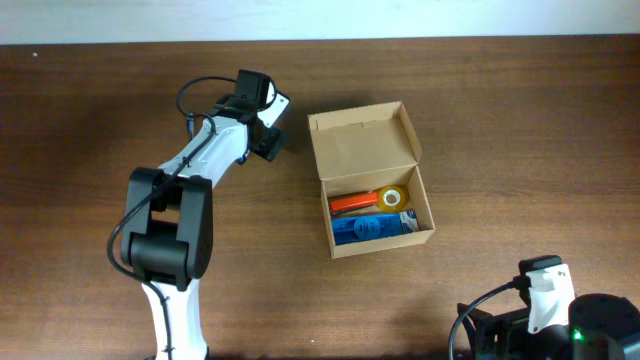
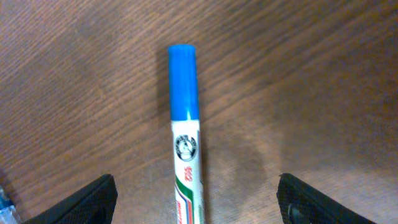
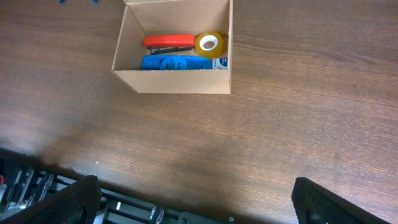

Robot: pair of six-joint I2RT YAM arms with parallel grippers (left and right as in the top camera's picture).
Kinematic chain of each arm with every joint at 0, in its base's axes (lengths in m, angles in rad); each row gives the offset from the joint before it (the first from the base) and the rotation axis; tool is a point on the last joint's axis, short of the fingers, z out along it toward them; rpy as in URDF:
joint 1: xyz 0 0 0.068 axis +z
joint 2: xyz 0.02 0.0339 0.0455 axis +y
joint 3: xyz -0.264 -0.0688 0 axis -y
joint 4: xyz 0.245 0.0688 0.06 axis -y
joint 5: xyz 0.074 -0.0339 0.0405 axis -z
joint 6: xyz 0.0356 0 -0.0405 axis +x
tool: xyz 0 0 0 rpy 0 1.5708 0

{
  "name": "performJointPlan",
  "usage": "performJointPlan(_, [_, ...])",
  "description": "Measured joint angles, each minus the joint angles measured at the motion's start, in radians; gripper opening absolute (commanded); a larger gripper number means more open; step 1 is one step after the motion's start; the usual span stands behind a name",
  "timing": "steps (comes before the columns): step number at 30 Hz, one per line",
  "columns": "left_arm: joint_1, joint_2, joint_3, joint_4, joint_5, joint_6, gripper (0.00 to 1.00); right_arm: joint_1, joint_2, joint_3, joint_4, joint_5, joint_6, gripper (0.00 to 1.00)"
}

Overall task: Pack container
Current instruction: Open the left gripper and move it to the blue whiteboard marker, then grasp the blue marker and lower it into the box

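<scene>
- Table (image 1: 80, 130): dark brown wood grain, bearing everything listed below.
- Left arm (image 1: 170, 230): reaches from 7 o'clock toward 1 o'clock in the overhead view. The left gripper (image 1: 267, 144) is at its far end, fingers (image 2: 93, 200) spread wide on either side of the marker and clear of it.
- Container (image 1: 385, 246): brown cardboard box right of table centre, at 4 o'clock from the left gripper and apart from it. Its long axis runs roughly 8 to 2 o'clock. The flap lid (image 1: 362, 145) is open, thrown back toward 12 o'clock.
- Right gripper (image 3: 199, 193): fingers wide apart, holding nothing, with the container at 12 o'clock in its wrist view.
- Blue flat box (image 1: 368, 229): inside the container, along the near wall.
- Marker (image 2: 186, 155): lies on the table, its blue cap toward 12 o'clock in the left wrist view.
- Orange stapler (image 1: 352, 203): inside, on the lid side of the blue flat box.
- Yellow tape roll (image 1: 390, 197): inside, just beside the stapler at 3 o'clock.
</scene>
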Motion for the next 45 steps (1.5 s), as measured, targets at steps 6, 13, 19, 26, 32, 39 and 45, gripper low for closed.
performJointPlan(6, [0.034,0.019,0.000,0.010,0.097,0.008,0.72,0.000,0.000,0.000,0.000,0.000,0.001,0.99])
performJointPlan(13, [0.070,0.035,0.000,0.005,0.193,-0.036,0.61,0.000,0.000,0.000,0.000,0.000,0.001,0.99])
performJointPlan(19, [0.069,0.041,0.004,-0.007,0.225,-0.079,0.32,0.000,0.000,0.000,0.000,0.000,0.001,0.99])
performJointPlan(26, [0.066,0.038,0.011,-0.043,0.212,-0.188,0.02,0.000,0.000,0.000,0.000,0.000,0.001,0.99])
performJointPlan(32, [0.023,-0.074,-0.004,-0.162,0.205,-0.259,0.02,0.000,0.000,0.000,0.000,0.000,0.001,0.99])
performJointPlan(39, [-0.123,-0.423,-0.004,-0.327,0.159,-0.263,0.02,0.000,0.000,0.000,0.000,0.000,0.001,0.99])
performJointPlan(45, [-0.307,-0.467,-0.004,-0.385,0.147,-0.246,0.02,0.000,0.000,0.000,0.000,0.000,0.000,0.99])
